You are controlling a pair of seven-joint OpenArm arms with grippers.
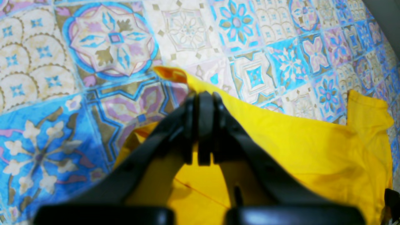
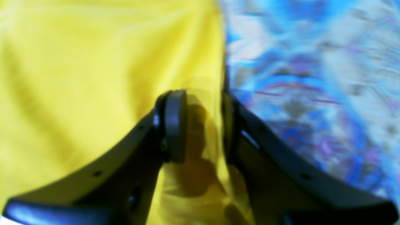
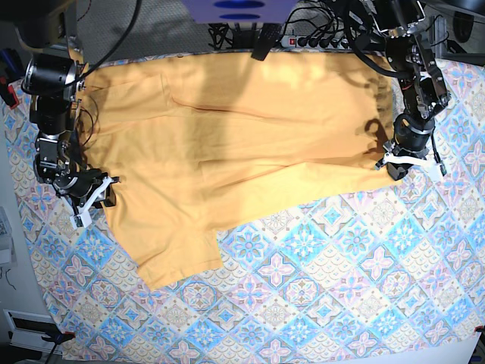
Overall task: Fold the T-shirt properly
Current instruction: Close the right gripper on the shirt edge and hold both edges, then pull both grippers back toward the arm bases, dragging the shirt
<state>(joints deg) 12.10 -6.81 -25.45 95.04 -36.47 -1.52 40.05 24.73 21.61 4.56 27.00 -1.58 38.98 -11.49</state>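
The yellow-orange T-shirt (image 3: 227, 144) lies spread flat across the patterned tablecloth, with one sleeve pointing toward the front (image 3: 170, 254). My left gripper (image 3: 394, 165), on the right of the base view, sits at the shirt's right edge. In the left wrist view it (image 1: 204, 97) is shut on the shirt's edge (image 1: 297, 140), and an orange corner sticks out past the tips. My right gripper (image 3: 102, 196) is at the shirt's left edge. In the right wrist view it (image 2: 200, 100) is open, its jaws standing either side of the shirt's edge (image 2: 93, 78). That view is blurred.
The blue-pink tablecloth (image 3: 318, 303) covers the table and shows in both wrist views (image 1: 109, 40) (image 2: 312, 78). A blue-purple thing lies behind the shirt at the table's back edge. Both arms' bases stand at the back corners.
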